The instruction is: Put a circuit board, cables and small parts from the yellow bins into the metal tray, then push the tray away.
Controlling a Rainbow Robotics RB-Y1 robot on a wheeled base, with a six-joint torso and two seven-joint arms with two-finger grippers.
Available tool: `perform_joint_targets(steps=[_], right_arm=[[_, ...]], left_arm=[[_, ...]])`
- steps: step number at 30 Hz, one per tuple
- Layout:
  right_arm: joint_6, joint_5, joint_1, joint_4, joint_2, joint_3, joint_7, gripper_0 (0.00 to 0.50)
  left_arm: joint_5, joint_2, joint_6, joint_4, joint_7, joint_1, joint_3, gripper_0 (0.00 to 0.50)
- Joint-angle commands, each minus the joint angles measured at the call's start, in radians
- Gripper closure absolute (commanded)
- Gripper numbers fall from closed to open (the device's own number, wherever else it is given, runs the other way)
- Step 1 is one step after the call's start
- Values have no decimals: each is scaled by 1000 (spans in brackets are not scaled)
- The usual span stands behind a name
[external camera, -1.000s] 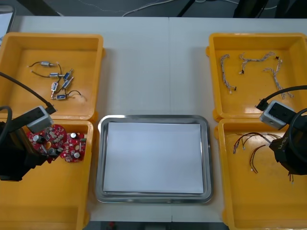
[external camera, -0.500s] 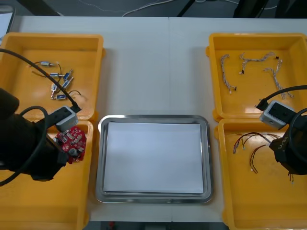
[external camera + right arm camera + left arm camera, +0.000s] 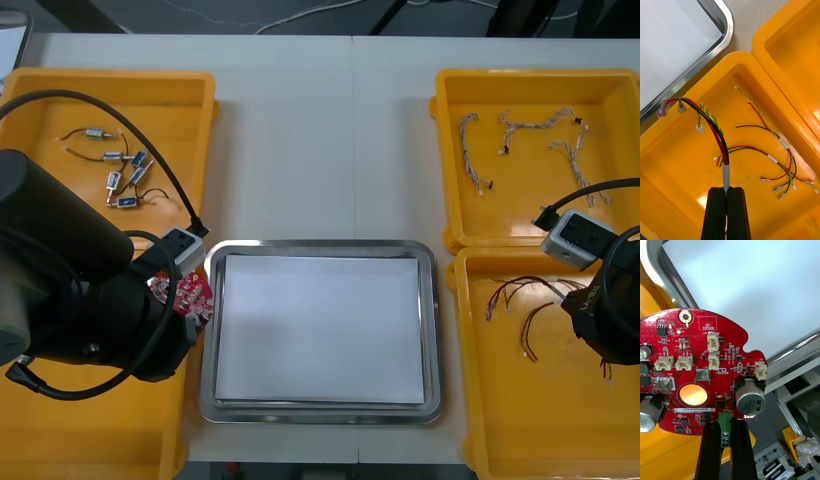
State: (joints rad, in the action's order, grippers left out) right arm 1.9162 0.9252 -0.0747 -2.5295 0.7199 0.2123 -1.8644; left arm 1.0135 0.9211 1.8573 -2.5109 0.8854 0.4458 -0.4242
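**Round red circuit board [image 3: 190, 296] held at the tray's left rim**

At the far left, the left far yellow plastic bin [image 3: 110, 85] holds small metal parts [image 3: 120, 175] with thin wires, gathered near its middle. The left arm lies over the left near yellow plastic bin [image 3: 90, 440]. The left claw [image 3: 725, 424] is clamped on a green terminal block [image 3: 725, 437] at the board's edge. The board hangs over the seam where that bin's right wall meets the left rim of the shiny metal tray [image 3: 215, 330]. In the left wrist view the board's far edge overlaps the rim, and the tray's white inside spreads wide beyond it.

A white outlined box near a gold-ringed hole reads "QC STICKER". A white strip under the large round hole carries a long code too fine to read surely.

The tray sits just beside the left near bin, with a narrow strip of light surface [image 3: 320, 140] showing on its right side. From its far rim a broad band of that surface runs between the two far bins.

The right far yellow plastic bin [image 3: 530, 80] holds twisted pale cables [image 3: 520, 125]. The right near yellow plastic bin [image 3: 540, 420] holds loose red and yellow cables [image 3: 520, 300]. Over it the right claw [image 3: 727, 191] is closed on the grey sleeve of a red, black and yellow-green cable bundle [image 3: 715, 127]. The bundle's clear-tipped ends reach toward the bin wall nearest the tray's corner.
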Motion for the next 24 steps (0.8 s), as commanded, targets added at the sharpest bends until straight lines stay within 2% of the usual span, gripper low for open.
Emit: perform_joint_targets(steps=[1,5,13,18,24], right_arm=[[4,-6,-17,-23,30,-8,30,500],[4,-6,-17,-23,30,-8,30,500],[4,-6,-17,-23,30,-8,30,500],[4,-6,-17,-23,30,-8,30,500],[4,-6,-17,-23,30,-8,30,500]], left_arm=[[-66,-10,13,-37,-195,109,-136,500],[-105,-27,8,-39,-307,163,-239,500],[-156,-67,-26,-39,-436,202,-343,500],[-268,-91,-75,-34,-468,211,-450,500],[-339,-126,-98,-19,-487,217,-518,500]])
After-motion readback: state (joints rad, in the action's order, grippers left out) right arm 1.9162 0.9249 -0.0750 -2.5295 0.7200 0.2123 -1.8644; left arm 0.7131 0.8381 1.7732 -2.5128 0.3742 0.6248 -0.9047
